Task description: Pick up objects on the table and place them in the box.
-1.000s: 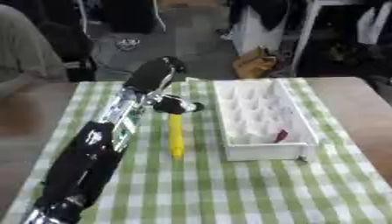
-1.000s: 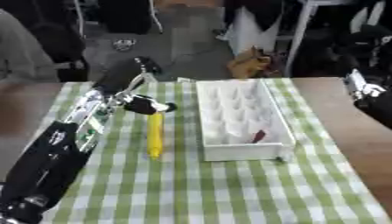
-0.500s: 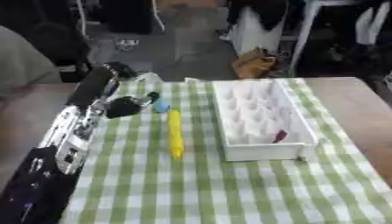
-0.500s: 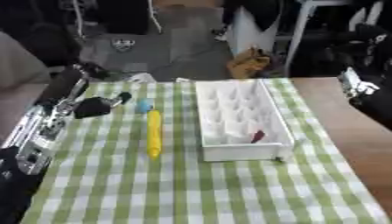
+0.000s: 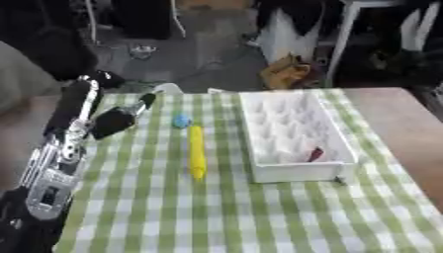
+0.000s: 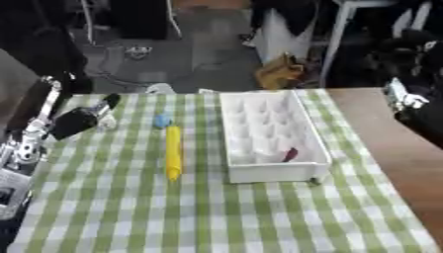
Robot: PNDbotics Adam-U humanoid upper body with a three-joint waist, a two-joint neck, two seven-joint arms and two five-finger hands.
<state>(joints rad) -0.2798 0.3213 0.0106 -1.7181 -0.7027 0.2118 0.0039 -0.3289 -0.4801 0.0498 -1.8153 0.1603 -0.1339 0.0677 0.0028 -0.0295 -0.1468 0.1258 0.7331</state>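
Three things lie outside the white plastic box with a dimpled floor (image 5: 294,143): a long yellow banana-shaped object (image 5: 197,152) lying lengthwise on the green-and-white checked cloth of the counter (image 5: 216,212), just left of the box, a small pale-blue round thing (image 5: 182,120) touching or nearly touching the yellow one's far end, and a small white one by the left hand. One small dark-red object (image 5: 315,154) already sits inside the box, near its front right corner, so the task looks begun but far from finished; by my reading, roughly a quarter is done.

The left hand (image 5: 121,116) hangs over the far left part of the cloth, well apart from the box and a little left of the blue piece. It looks like a dark shape with a finger pointing up and away; it is open and empty. The right hand (image 6: 403,97) shows only at the right edge of the right eye view, off the cloth, and its fingers cannot be made out.

All three loose things need lifting and carrying right, into the box.
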